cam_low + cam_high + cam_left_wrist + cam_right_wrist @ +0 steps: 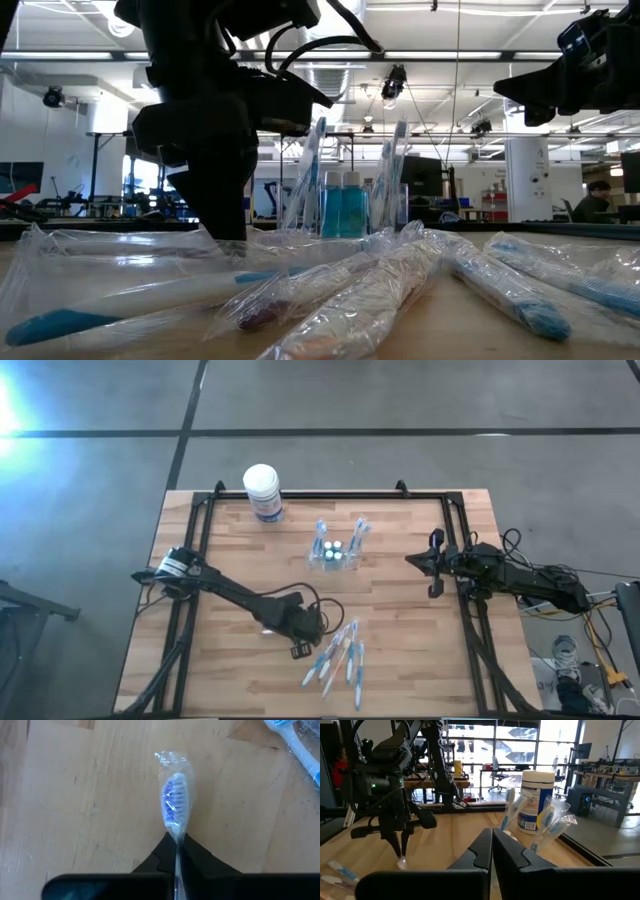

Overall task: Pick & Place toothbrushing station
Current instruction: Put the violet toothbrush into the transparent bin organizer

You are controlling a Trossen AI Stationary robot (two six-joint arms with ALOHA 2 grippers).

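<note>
My left gripper (318, 635) (177, 851) points steeply down over the near middle of the table. It is shut on a toothbrush in a clear wrapper, whose blue-and-white bristle head (175, 800) sticks out past the fingertips. Several more wrapped toothbrushes (340, 660) lie on the wood just beside it. The toothbrushing station (333, 555) (345, 215), a clear holder, stands on the table's far middle with wrapped toothbrushes and four blue-filled bottles upright in it. My right gripper (415, 560) (492, 847) waits shut at the table's right edge, level and clear of everything. My left gripper pinches the wrapped toothbrush at its neck (176, 836), just behind the bristle head, between its two fingers and through the wrapper. The fingers come from above, slanting down. The head end (401, 863) is down at the wood; the gripper hides the handle.
A white tub with a blue label (262, 490) stands at the table's far left. A black frame (330, 496) runs round the table top. Bare wood lies between the heap of toothbrushes and the station.
</note>
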